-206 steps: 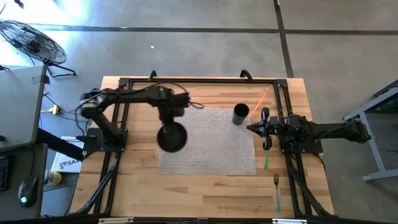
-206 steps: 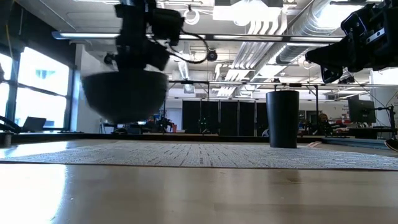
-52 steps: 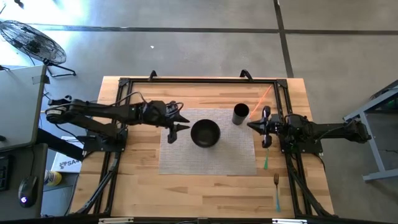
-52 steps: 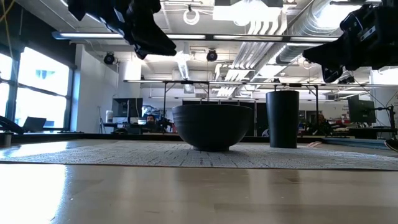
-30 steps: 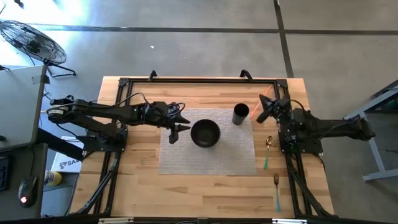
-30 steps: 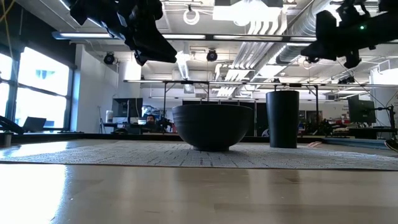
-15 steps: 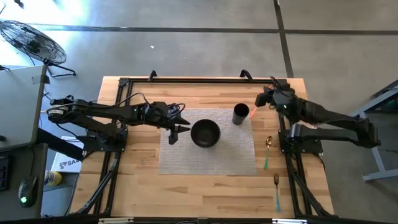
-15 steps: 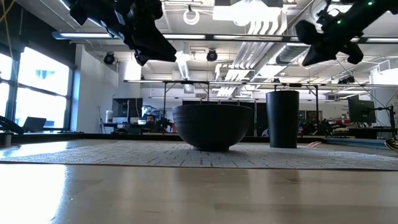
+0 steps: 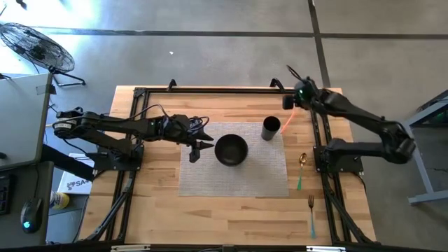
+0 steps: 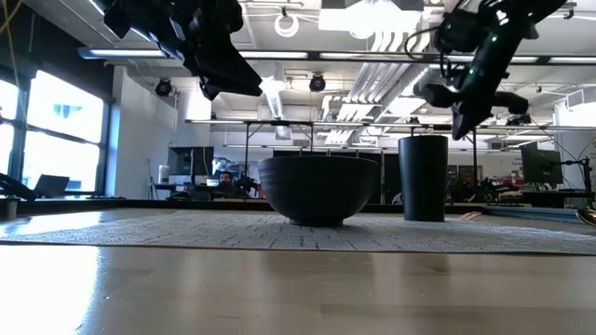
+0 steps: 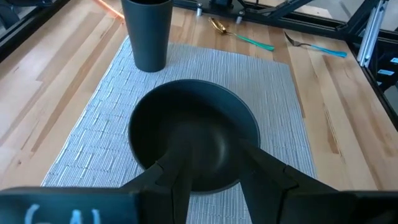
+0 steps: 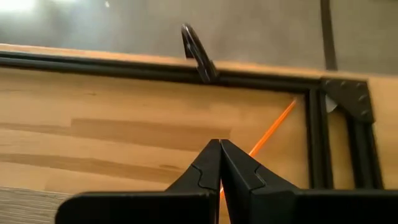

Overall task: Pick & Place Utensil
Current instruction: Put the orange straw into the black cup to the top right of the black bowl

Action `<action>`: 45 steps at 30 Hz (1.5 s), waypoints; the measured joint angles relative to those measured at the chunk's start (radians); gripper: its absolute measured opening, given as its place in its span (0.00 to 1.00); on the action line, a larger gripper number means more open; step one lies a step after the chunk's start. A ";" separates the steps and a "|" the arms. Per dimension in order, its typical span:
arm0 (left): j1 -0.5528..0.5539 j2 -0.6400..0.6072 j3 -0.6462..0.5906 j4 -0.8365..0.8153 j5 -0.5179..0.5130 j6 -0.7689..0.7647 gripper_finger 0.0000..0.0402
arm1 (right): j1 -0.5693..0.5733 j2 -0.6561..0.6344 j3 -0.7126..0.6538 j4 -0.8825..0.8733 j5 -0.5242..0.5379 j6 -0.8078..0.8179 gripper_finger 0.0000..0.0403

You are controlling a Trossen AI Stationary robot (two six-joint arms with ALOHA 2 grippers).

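Observation:
A black bowl [image 9: 231, 150] [image 11: 194, 137] sits upright on a grey woven mat [image 9: 234, 175]. My left gripper [image 9: 199, 143] [image 11: 214, 180] hovers open just left of the bowl and above it, touching nothing. A gold spoon with a teal handle [image 9: 301, 168] [image 11: 239, 36] and a fork with a blue handle [image 9: 311, 213] [image 11: 314, 46] lie flat on the wood by the right edge. A thin orange stick [image 9: 294, 112] [image 12: 273, 130] lies near the far right corner. My right gripper [image 9: 287, 101] [image 12: 220, 144] is shut, held in the air above the stick.
A tall black cup [image 9: 271, 129] [image 10: 424, 177] stands on the mat's far right corner, between the bowl and my right gripper. Black frame rails [image 9: 224, 91] run along the table's far side and both arm bases. Bare wood [image 9: 231, 217] lies near the front edge.
My right gripper has swung from beside the spoon toward the table's far edge, past the cup, and now points more steeply down; its fingers stay shut. The spoon stays on the wood. The bowl, before held in the air by my left gripper, now stands on the mat.

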 joint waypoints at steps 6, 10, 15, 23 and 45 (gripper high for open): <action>0.000 0.000 0.001 -0.032 0.000 0.000 0.30 | -0.133 0.109 0.029 -0.003 -0.208 0.005 0.00; 0.000 0.000 0.001 -0.061 0.000 0.000 0.30 | -0.210 0.174 0.034 0.003 -0.259 -0.024 0.00; 0.000 0.001 0.001 -0.083 0.000 0.000 0.30 | -0.259 0.255 0.034 -0.025 -0.294 -0.009 0.04; 0.000 0.001 0.001 -0.083 0.000 0.000 0.30 | -0.259 0.364 0.034 -0.024 -0.318 0.118 0.18; 0.000 0.001 0.001 -0.082 0.000 0.000 0.30 | -0.244 0.418 -0.083 0.120 -0.320 0.373 0.38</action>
